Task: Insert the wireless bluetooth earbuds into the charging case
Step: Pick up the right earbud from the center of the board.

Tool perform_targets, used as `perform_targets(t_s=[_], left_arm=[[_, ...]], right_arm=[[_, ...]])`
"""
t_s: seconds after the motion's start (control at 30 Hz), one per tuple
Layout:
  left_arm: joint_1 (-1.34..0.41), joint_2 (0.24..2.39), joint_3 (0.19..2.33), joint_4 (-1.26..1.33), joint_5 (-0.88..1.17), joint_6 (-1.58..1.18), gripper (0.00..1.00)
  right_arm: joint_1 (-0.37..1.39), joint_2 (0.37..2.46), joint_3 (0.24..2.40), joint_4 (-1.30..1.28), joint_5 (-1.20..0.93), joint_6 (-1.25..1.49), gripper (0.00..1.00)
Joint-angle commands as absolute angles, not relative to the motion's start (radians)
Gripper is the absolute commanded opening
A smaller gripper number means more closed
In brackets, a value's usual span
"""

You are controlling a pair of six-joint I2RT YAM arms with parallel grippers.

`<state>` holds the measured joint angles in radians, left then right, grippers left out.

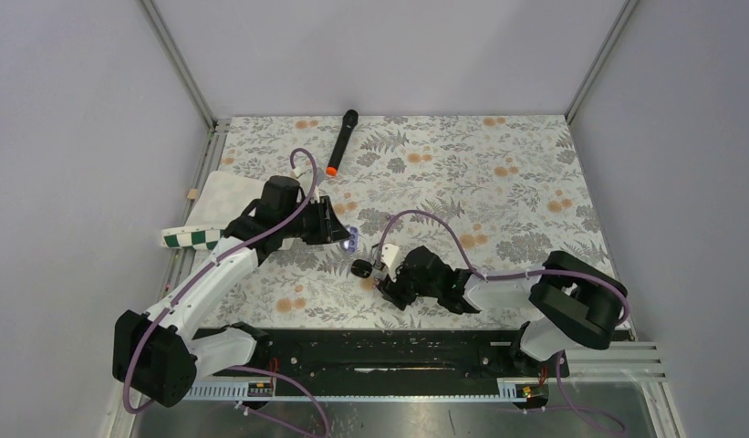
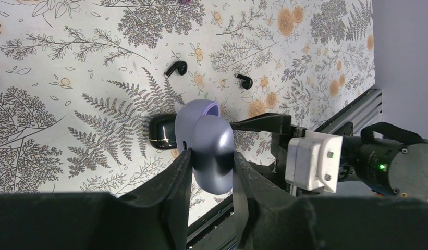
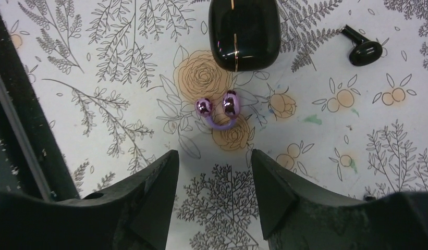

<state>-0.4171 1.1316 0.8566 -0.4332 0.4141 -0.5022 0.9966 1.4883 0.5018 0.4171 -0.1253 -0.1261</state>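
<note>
The left hand [image 2: 210, 156] was clamped on a lavender case [image 2: 211, 138]; the right hand [image 3: 212, 156] hung apart over a lavender clip earbud [image 3: 218, 112]; the black charging case [image 3: 244, 34] looked shut on the tabletop [image 3: 97, 78], black earbuds [image 2: 176, 68] loose nearby; that lid wanted opening first, then a gentle stem pinch.

Charging case [image 3: 244, 34] glossy black; lilac case [image 2: 211, 143] satin-smooth; table cover [image 3: 71, 104] matt.

Case front: a purple clip [image 3: 218, 112] lies between the charging case [image 3: 244, 34] and your right gripper [image 3: 212, 156], whose jaws stand apart.
Case side: your left gripper [image 2: 211, 155], clamped on a lavender case [image 2: 206, 130], hangs just beside one edge.
Beyond the case: one earbud [image 2: 176, 68] and a second earbud [image 2: 244, 80] lie apart from it, with bare flowered cloth [image 2: 71, 120] between.
Far from the case: a microphone [image 1: 343, 141], well apart.
</note>
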Motion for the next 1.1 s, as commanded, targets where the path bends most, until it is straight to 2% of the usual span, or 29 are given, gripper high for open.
perform_targets(t_s=[0.0,0.17,0.4,0.6,0.7,1.07], left_arm=[[-0.413,1.114,0.852,-0.409,0.412,-0.507,0.00],[-0.413,1.116,0.850,-0.405,0.412,-0.507,0.00],[-0.411,1.113,0.845,-0.405,0.407,-0.505,0.00],[-0.411,1.125,0.844,-0.396,0.417,-0.509,0.00],[-0.411,1.123,0.842,-0.394,0.415,-0.508,0.00],[-0.410,1.121,0.837,-0.394,0.413,-0.508,0.00]], right_arm=[[0.999,1.554,0.473,0.654,-0.113,-0.172,0.62],[0.999,1.629,0.481,0.724,-0.115,-0.175,0.61],[0.999,1.650,0.480,0.747,-0.129,-0.175,0.55],[1.000,1.652,0.483,0.746,-0.132,-0.172,0.38],[0.999,1.647,0.478,0.757,-0.127,-0.169,0.33],[0.999,1.589,0.466,0.757,-0.107,-0.160,0.28]])
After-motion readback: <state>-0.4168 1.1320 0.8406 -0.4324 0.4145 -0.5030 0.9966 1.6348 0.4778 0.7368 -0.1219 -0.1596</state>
